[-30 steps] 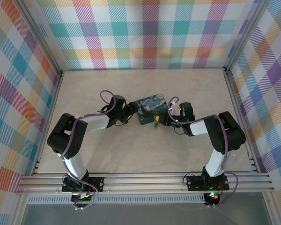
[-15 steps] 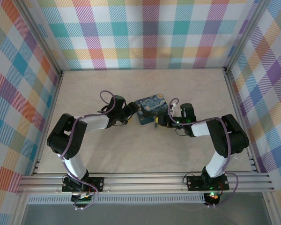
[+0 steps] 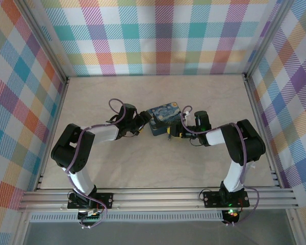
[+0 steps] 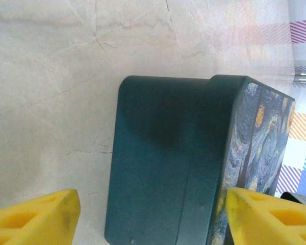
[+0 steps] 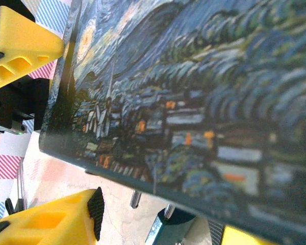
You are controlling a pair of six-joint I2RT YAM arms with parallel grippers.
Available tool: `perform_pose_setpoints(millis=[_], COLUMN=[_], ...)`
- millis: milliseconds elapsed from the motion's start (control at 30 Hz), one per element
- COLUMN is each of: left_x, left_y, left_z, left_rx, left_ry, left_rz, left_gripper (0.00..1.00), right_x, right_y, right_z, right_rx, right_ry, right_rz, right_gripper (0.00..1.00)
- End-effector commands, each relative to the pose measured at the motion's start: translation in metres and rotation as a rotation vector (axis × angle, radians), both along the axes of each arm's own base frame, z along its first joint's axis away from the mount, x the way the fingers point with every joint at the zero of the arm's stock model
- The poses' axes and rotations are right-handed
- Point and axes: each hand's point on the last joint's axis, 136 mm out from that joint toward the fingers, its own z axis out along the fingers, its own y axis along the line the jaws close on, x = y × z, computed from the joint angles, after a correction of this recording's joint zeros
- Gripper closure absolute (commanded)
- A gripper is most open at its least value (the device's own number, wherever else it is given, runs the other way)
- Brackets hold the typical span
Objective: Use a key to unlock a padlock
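The tiny padlock (image 5: 177, 234), blue-bodied with a silvery shackle (image 5: 135, 197), hangs under the lower edge of the dark-blue starry-night box (image 5: 194, 102). One shackle leg ends free beside the body. My right gripper (image 5: 158, 229) is open, its pads either side of the padlock and apart from it. In the top view the right gripper (image 3: 173, 133) sits at the box's (image 3: 163, 116) near right corner. My left gripper (image 4: 150, 219) is open, its yellow fingers (image 4: 33, 217) straddling the box's (image 4: 163, 168) end, the left one standing off it. The key is hidden.
The box lies mid-table on the pale marbled tabletop (image 3: 143, 163). Plaid walls (image 3: 163, 35) and aluminium posts close in the back and both sides. A metal rail (image 3: 158, 196) runs along the near edge by the arm bases.
My right gripper has gone from shut to open and stayed at the box's corner. The left arm and the box have not moved.
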Motion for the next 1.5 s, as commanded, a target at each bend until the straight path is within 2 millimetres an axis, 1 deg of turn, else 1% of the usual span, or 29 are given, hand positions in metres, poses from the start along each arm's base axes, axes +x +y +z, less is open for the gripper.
perform_pose_setpoints(millis=[0, 33, 100, 300, 500, 1167, 1467], left_x=[-0.008, -0.008, -0.008, -0.008, -0.007, -0.01, -0.01], left_y=[0.012, 0.012, 0.012, 0.012, 0.011, 0.014, 0.014], left_z=[-0.008, -0.007, -0.007, -0.007, -0.007, -0.009, -0.009], left_rx=[0.034, 0.033, 0.033, 0.034, 0.032, 0.042, 0.042], left_ry=[0.039, 0.037, 0.038, 0.039, 0.038, 0.044, 0.044], left_rz=[0.007, 0.006, 0.008, 0.007, 0.006, 0.009, 0.01], left_gripper=[0.25, 0.25, 0.25, 0.25, 0.25, 0.25, 0.25], right_x=[0.007, 0.009, 0.009, 0.007, 0.003, -0.009, -0.012], right_y=[0.007, 0.009, 0.011, 0.014, 0.018, 0.014, 0.012], right_z=[0.012, 0.016, 0.018, 0.017, 0.019, 0.007, 0.002], right_rx=[0.044, 0.059, 0.075, 0.099, 0.135, 0.117, 0.102], right_ry=[-0.048, -0.066, -0.061, -0.042, -0.033, 0.004, 0.019], right_rz=[0.039, 0.045, 0.056, 0.077, 0.107, 0.11, 0.108], right_gripper=[0.43, 0.43, 0.44, 0.46, 0.52, 0.74, 0.82])
